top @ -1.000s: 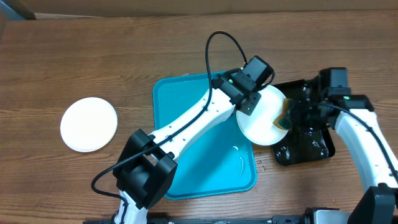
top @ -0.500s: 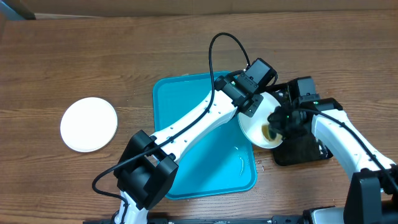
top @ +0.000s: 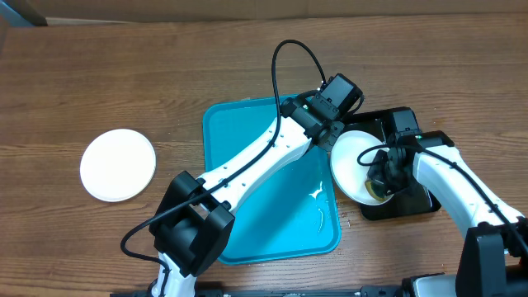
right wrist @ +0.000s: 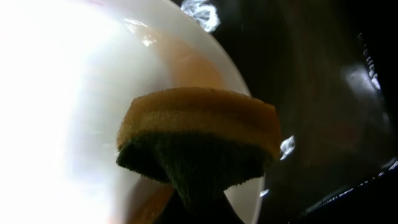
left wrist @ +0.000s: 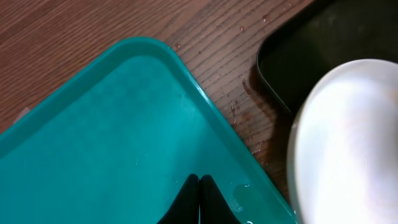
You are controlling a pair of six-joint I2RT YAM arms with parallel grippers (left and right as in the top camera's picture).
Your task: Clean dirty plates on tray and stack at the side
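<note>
Right tool, jaws clamped on a yellow sponge whose soft yellow face presses into the bowl of a white plate. The plate sits over the near-left part of the black tray, its rim overhanging toward the turquoise tray. Left tool, jaws together with nothing seen between them, hangs over that tray's corner just beside the plate's rim; contact with the plate cannot be confirmed. Likely hazards: since no clamp on the plate is visible, sideways sponge pressure may skate the wet, glossy plate off the black tray or tip it. A faint orange tint near the sponge may be soil that gets missed, or only a reflection. Droplets lie on the wood-grain counter between the trays, so runoff can spread. A second plate lies well apart at the far left, with free counter around it.
</note>
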